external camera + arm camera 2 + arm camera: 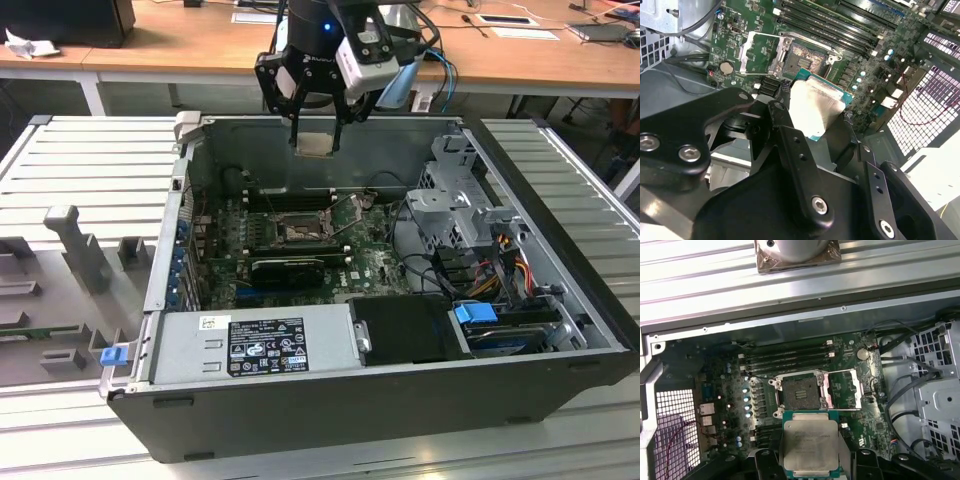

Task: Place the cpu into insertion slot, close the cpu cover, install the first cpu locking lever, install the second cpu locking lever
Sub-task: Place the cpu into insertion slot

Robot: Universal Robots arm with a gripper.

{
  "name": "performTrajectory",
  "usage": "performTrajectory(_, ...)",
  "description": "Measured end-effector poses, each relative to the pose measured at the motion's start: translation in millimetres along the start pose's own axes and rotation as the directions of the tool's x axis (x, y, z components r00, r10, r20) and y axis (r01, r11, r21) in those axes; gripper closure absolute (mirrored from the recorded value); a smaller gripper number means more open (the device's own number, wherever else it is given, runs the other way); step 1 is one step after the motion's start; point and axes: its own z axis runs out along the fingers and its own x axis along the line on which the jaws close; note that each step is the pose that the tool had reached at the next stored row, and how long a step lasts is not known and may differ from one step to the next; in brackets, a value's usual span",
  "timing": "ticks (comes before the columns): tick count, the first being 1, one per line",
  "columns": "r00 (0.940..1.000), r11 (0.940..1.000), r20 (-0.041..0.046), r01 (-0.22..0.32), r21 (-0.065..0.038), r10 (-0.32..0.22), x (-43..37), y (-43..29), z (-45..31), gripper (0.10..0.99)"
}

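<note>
Gripper [316, 146] clamps the cpu [810, 445] flat between its fingers! Insertion slot [799, 392] lies well below (cpu cover [840, 372] open).

ribbed grey metal table [90, 160] in the foreground, its surface cut by parallel grooves; the grooved top [700, 280] also appears in the first wrist view, catching pale reflections. at the exterior view's left, a grey moulded tray [60, 300] with upright blocks rests on the table. behind it stands a long wooden desk [180, 45] on a white leg [93, 95], bearing white papers [525, 32], a crumpled white sheet [25, 45] and a dark box [70, 20]. the space under the desk is shadowed. lighting is even and diffuse.
</note>
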Motion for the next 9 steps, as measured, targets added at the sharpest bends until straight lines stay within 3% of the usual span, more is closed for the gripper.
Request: performTrajectory(9,0.9994,0.9994,0.0030,-0.034,-0.001,0.034,0.0,-0.1,0.5,0.557)
